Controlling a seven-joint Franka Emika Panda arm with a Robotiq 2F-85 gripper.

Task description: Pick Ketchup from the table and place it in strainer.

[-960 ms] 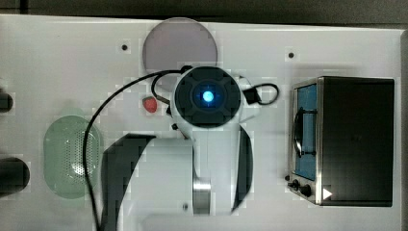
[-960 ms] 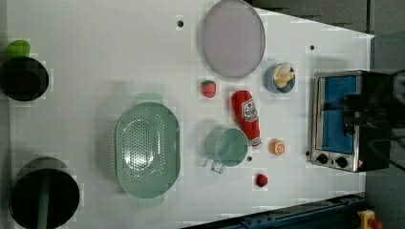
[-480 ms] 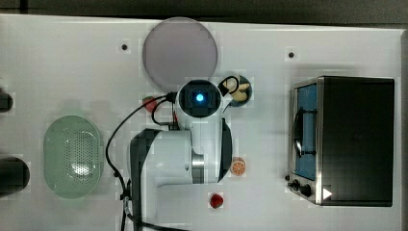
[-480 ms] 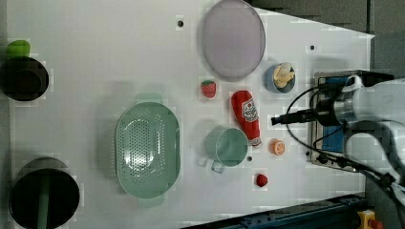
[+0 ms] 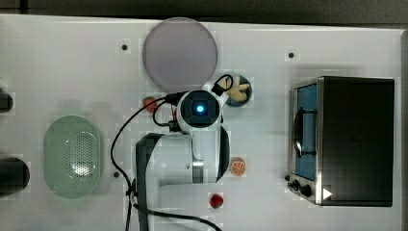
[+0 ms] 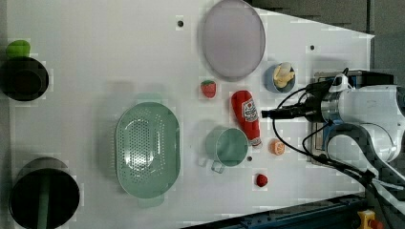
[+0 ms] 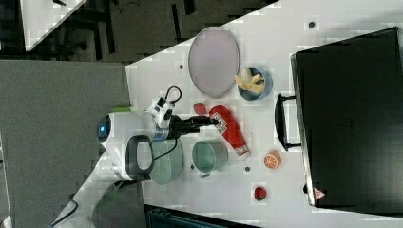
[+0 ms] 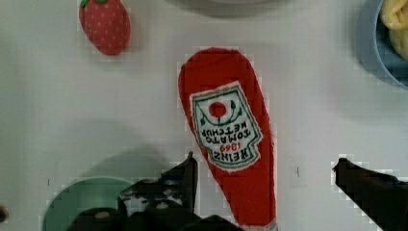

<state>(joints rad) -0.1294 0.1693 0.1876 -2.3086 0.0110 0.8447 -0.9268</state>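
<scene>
From the wrist we see our hand [image 8: 264,187] spread wide, fingers either side of the Ketchup [image 8: 231,130]. It's lying flat on the worktop [image 6: 95,57], cap end toward the mug [image 6: 229,147], base toward the strawberry [image 6: 208,88]. Strainer [image 6: 147,150] sits well apart.

— What sort of place was this?

— A robot lab bench, set up as a pretend kitchen. A white robot arm [image 6: 363,109] trailing black cables reached over a flat white table [image 6: 95,71] that had small dark holes in it.

— And the kitchen part?

— Toy food: a strawberry [image 6: 208,88], an orange slice [image 6: 276,147] and a plush Ketchup [image 6: 247,116] bottle. Beside them were a mint strainer [image 6: 147,150], a lilac plate [image 6: 233,38], a green cup [image 6: 229,147] and a small toaster oven [image 5: 344,139].
</scene>
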